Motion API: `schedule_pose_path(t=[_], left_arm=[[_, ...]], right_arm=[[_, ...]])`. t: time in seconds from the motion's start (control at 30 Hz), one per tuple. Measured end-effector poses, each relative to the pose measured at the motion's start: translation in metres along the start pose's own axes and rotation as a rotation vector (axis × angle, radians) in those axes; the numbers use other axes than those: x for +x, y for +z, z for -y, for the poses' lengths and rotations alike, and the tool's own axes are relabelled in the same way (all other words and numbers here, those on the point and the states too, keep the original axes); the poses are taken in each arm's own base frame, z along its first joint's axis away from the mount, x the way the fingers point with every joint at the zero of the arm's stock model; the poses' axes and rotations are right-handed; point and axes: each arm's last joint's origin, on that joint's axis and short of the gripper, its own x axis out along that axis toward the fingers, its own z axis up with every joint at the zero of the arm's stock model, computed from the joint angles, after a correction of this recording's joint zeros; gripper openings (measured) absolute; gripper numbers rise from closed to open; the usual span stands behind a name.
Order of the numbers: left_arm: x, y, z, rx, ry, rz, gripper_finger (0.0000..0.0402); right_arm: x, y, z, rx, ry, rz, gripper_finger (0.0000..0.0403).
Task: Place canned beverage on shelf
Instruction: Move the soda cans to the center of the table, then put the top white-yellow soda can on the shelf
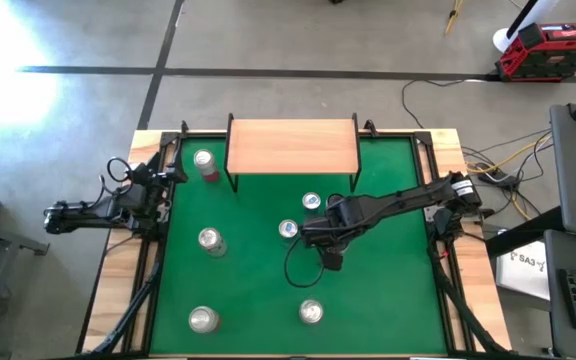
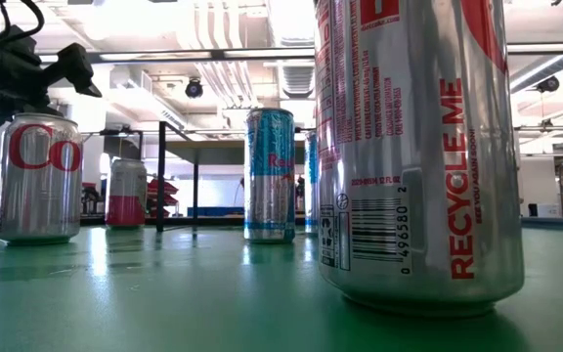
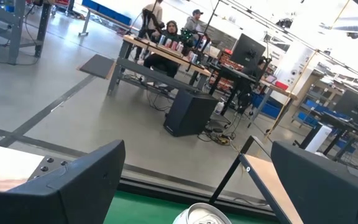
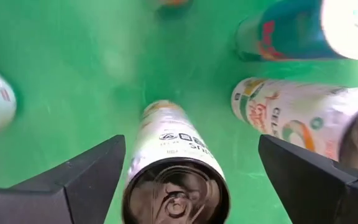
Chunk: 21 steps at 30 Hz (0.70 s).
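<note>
I judged the canned beverage (image 4: 176,180) under my right gripper (image 4: 188,177) to be a rigid, thin-walled metal cylinder, smooth and liable to slip or dent under excess force, so I planned to clamp it across the upper side wall, below the rim. It appeared slim and tall, pale with small dark print, its top shadowed, standing upright on the green mat (image 1: 248,290) between the fingers. The right gripper stood wide open above it, both fingers (image 4: 73,177) clear of the wall and nothing held. In the high view this arm reached over mid-table, near two blue-topped cans (image 1: 311,202) just in front of the shelf (image 1: 292,146). The shelf's light wooden top was bare, sitting at the far edge of the mat. The left gripper (image 3: 194,180) waited at the table's left edge, also spread open and empty
</note>
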Motion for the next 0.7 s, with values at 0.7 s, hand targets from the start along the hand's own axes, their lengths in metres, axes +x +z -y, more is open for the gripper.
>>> schedule_pose_path(t=[0.7], left_arm=[[0.000,0.000,0.000,0.000,0.000,0.000,0.0389]], right_arm=[[-0.019,0.007,0.001,1.011,0.020,0.084,0.0361]])
